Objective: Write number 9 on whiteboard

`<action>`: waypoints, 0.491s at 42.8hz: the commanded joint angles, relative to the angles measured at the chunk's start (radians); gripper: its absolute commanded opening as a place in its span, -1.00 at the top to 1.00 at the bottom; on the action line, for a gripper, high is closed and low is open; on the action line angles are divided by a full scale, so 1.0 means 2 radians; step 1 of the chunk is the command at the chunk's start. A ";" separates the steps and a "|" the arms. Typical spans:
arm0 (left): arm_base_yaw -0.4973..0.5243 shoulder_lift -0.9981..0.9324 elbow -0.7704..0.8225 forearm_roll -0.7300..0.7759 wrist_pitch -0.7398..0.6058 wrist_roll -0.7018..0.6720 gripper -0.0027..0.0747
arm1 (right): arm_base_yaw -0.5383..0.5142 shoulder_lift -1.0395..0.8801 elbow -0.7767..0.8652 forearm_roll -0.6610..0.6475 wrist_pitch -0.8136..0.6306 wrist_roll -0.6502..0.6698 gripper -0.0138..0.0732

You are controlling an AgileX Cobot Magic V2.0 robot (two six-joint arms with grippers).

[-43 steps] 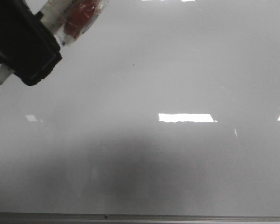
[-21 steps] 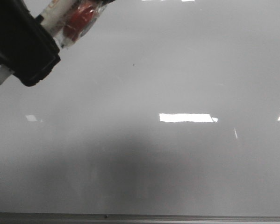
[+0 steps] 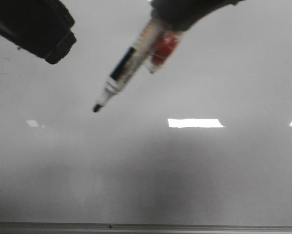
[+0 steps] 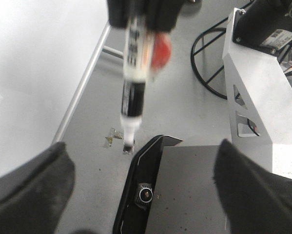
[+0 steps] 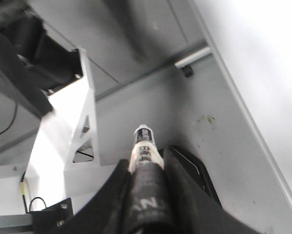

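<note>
The whiteboard (image 3: pixel 194 175) fills the front view, glossy grey with bright reflections; no black line of the number 9 shows on it. My right gripper (image 3: pixel 184 9) comes in from the top and is shut on a white-and-black marker (image 3: pixel 128 61) with a red piece (image 3: pixel 163 48) on its side. The marker slants down-left and its dark tip (image 3: pixel 95 108) is in front of the board. The right wrist view shows the fingers (image 5: pixel 124 190) clamped round the marker (image 5: pixel 144 146). My left gripper (image 3: pixel 38 27) is at the top left, open and empty (image 4: pixel 143 146).
The board's grey metal frame edge (image 3: pixel 146 227) runs along the bottom. The left wrist view shows a silver metal bracket (image 4: pixel 253 92), a black camera housing (image 4: pixel 143 190), black cable loops (image 4: pixel 209 63) and the board's frame rail (image 4: pixel 82 87).
The marker was at the upper left, crossing behind my left gripper. Now it is near the top centre in the right gripper, clear of the left gripper, which has shifted up.
</note>
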 commanded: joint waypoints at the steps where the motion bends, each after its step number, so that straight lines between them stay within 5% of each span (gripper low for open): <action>1: 0.008 -0.030 -0.004 -0.032 -0.009 -0.010 -0.04 | -0.043 -0.038 0.024 0.028 -0.027 0.001 0.83; 8: 0.029 -0.081 0.058 -0.040 -0.045 -0.009 0.53 | -0.072 -0.051 0.081 0.119 -0.144 -0.042 0.84; 14: 0.032 -0.128 0.122 -0.056 -0.106 -0.008 0.96 | -0.071 -0.048 0.109 0.245 -0.204 -0.151 0.84; 21: 0.032 -0.169 0.164 -0.096 -0.169 0.009 0.98 | -0.071 -0.036 0.109 0.361 -0.268 -0.248 0.84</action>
